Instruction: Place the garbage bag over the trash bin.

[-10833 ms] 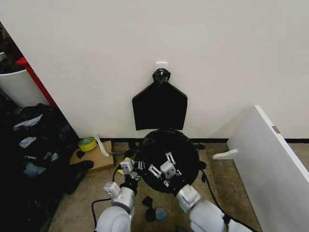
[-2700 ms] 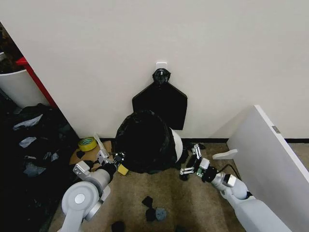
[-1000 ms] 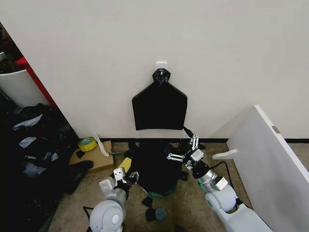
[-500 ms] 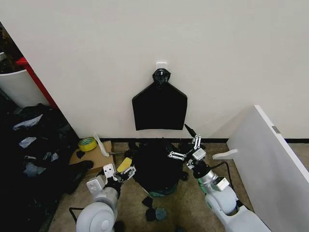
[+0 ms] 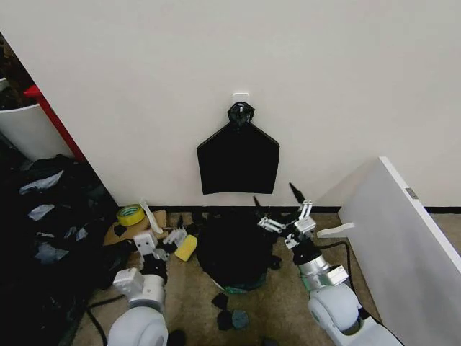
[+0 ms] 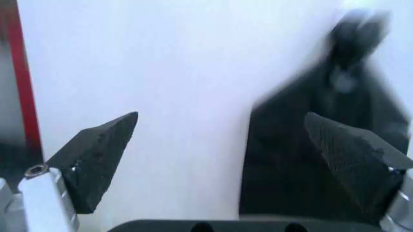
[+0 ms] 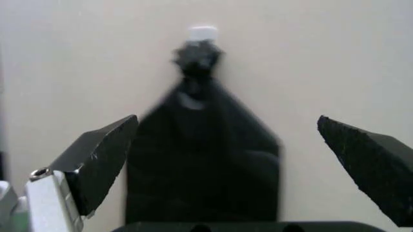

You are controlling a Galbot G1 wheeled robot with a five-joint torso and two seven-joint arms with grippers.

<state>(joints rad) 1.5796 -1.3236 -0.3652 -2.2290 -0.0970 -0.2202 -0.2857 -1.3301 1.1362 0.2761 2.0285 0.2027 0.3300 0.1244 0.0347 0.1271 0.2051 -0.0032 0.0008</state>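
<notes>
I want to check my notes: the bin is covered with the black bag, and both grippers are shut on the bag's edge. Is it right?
Not quite. The trash bin does wear the garbage bag, but the left gripper and right gripper are open and holding nothing, as both wrist views show.

Left of your left gripper [image 5: 160, 244] a yellow tape roll [image 5: 130, 214] sits on a cardboard box [image 5: 124, 232], with a white strip [image 5: 150, 216] leaning just beside it. A yellow block [image 5: 186, 247] lies just right of that gripper. Right of your right gripper [image 5: 285, 209] stands a white board [image 5: 403, 249]. Further left you see dark clutter [image 5: 50, 216] and a white tub [image 5: 29, 130] with red trim.
</notes>
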